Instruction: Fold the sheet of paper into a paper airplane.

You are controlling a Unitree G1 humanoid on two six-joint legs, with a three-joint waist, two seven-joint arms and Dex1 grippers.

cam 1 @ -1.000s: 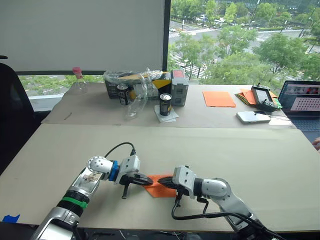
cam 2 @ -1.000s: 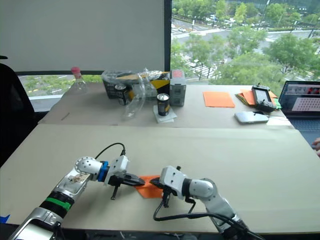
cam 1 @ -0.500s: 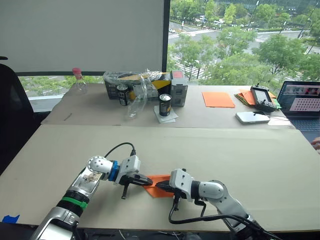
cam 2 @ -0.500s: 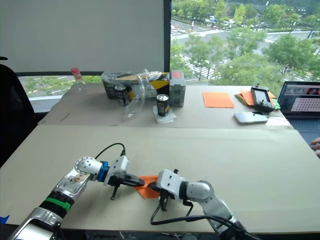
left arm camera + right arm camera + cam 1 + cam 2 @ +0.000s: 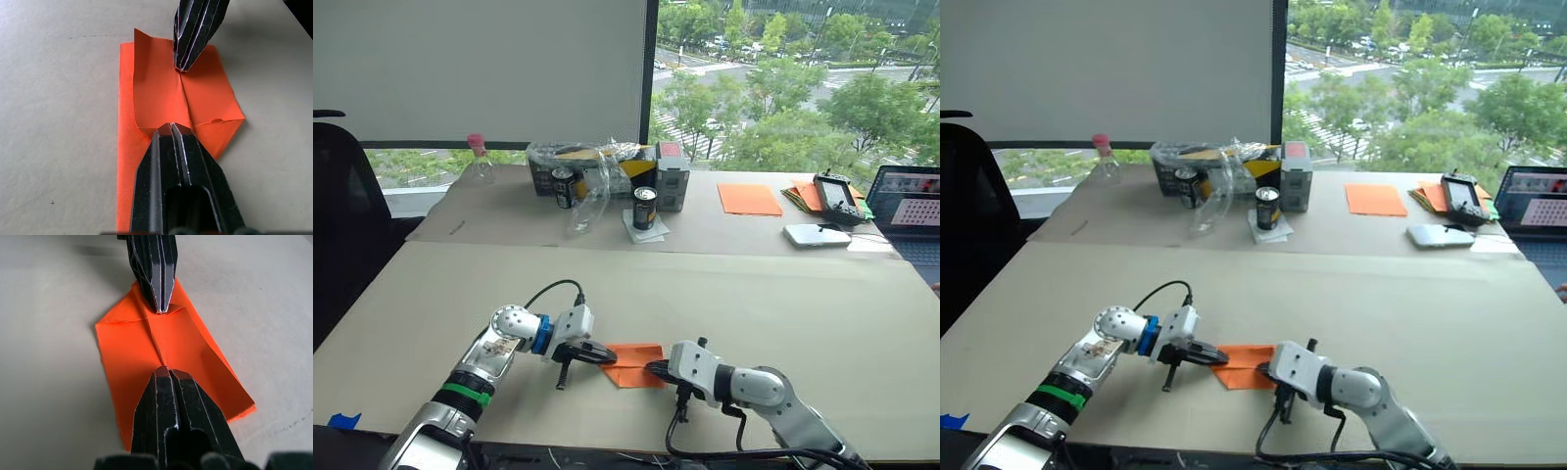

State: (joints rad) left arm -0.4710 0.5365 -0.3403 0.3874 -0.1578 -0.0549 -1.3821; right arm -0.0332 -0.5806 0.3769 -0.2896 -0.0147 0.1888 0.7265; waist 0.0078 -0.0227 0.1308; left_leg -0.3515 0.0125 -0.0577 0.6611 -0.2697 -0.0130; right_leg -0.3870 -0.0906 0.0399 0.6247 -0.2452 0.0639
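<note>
Right tool [image 5: 651, 369] drawn back, sheet of paper [image 5: 632, 363] between closed tools

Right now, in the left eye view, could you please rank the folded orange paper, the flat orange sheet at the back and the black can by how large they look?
1. Folded orange paper
2. Flat orange sheet, close behind; it lies farther away, so true size is unsure
3. Black can

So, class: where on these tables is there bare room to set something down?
The near table is bare beyond and right of the sheet of paper, which both grippers press. The far table is crowded: cans, box, plastic wrap mid-left; orange sheet, phone right.
</note>
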